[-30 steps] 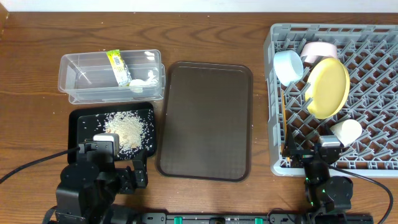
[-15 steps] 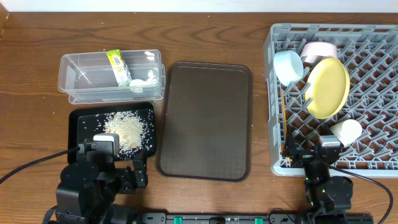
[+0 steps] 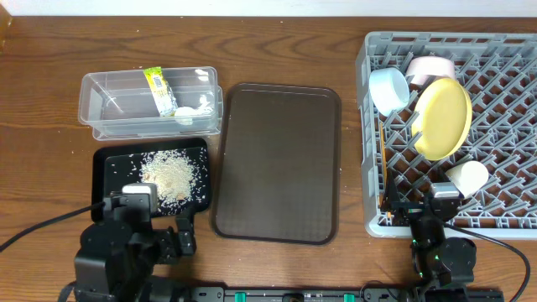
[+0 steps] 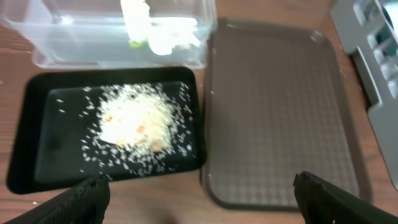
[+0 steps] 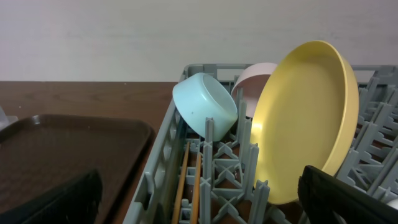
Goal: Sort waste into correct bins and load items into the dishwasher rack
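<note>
The grey dishwasher rack point(image 3: 503, 101) at the right holds the yellow plate point(image 3: 443, 117), the light blue bowl point(image 3: 388, 90), the pinkish white bowl point(image 3: 430, 66), the pale cup point(image 3: 466, 177) and two chopsticks point(image 5: 189, 183) along its left side. The clear tub point(image 3: 113, 113) holds the yellow-green wrapper point(image 3: 158, 86) and a white scrap point(image 3: 191, 110). The black tray point(image 3: 109, 164) holds rice leftovers point(image 3: 172, 174). My left gripper point(image 4: 199, 199) is open and empty, high over the table near the black tray's front edge. My right gripper point(image 5: 199, 196) is open and empty at the rack's front left corner.
A large dark brown serving tray point(image 3: 277, 159) lies between the bins and the rack. It also shows in the left wrist view point(image 4: 280, 112) and the right wrist view point(image 5: 62, 149). A white wall runs behind the table.
My left arm has drawn back slightly toward the table's front edge. The right arm has not moved.
</note>
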Robot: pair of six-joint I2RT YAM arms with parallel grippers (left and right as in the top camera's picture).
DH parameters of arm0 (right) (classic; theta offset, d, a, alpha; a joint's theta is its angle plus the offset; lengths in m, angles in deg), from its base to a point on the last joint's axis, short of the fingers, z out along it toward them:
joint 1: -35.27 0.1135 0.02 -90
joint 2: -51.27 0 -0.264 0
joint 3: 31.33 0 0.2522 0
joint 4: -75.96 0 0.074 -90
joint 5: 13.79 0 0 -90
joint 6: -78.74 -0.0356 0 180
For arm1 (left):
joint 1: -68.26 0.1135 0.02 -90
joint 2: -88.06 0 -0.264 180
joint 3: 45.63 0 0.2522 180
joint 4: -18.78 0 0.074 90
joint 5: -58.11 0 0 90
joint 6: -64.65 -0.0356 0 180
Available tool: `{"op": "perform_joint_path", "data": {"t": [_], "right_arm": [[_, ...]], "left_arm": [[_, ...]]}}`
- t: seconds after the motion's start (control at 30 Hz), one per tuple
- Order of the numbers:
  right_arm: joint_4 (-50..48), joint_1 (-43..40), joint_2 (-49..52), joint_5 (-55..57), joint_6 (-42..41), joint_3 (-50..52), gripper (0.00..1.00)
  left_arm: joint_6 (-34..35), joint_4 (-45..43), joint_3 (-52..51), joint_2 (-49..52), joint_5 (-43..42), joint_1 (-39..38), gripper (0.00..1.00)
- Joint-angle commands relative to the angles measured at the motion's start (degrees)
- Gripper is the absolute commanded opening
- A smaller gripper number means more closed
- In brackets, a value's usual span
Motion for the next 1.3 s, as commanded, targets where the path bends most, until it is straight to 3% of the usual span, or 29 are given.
{"op": "perform_joint_path", "data": {"t": [0.0, 0.5, 0.87, 1.0, 1.27], "right_arm": [[0.2, -0.5, -0.4, 0.6, 0.7, 0.1, 0.99], [0.2, -0.5, -0.4, 0.6, 0.7, 0.1, 0.99], [0.2, -0.5, -0.4, 0.6, 0.7, 0.1, 0.99], [0.2, -0.5, -0.4, 0.6, 0.7, 0.1, 0.99], [0.2, -0.5, -0.4, 0.6, 0.7, 0.1, 0.99]], "left_arm": [[-0.9, -2.2, -3.3, -2.9, 0.9, 3.0, 0.97], [-0.9, -33.2, -34.3, -22.4, -0.6, 10.0, 0.97], [-1.0, -63.7, -49.9, -24.9, -0.4, 10.1, 0.97], [-4.3, -67.7, -52.9, -24.9, -0.6, 10.1, 0.97], [-8.0, -58.2, -52.9, -25.0, -3.2, 10.1, 0.97]]}}
